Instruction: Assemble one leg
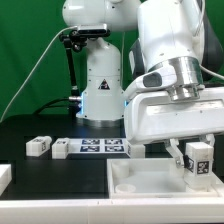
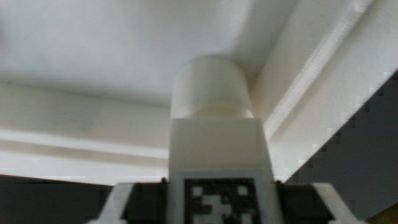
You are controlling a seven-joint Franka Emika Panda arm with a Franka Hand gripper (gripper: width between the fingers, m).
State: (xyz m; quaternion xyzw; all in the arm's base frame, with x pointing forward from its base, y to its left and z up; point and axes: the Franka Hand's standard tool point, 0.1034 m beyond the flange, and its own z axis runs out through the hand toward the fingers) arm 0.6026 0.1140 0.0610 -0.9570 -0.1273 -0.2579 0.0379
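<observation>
My gripper (image 1: 190, 152) is shut on a white leg (image 1: 198, 163) with a black-and-white tag on its face. It holds the leg upright over the right part of the large white rimmed panel (image 1: 140, 183) at the front. In the wrist view the leg (image 2: 217, 120) runs away from the camera between my fingers (image 2: 128, 203), its rounded tip at the panel's inner corner (image 2: 294, 70). I cannot tell whether the tip touches the panel. Another tagged leg (image 1: 38, 146) and a second one (image 1: 60, 148) lie on the black table at the exterior view's left.
The marker board (image 1: 102, 147) lies flat on the table behind the panel. A white part (image 1: 4, 177) sits at the left edge of the exterior view. The arm's base (image 1: 100, 80) stands at the back.
</observation>
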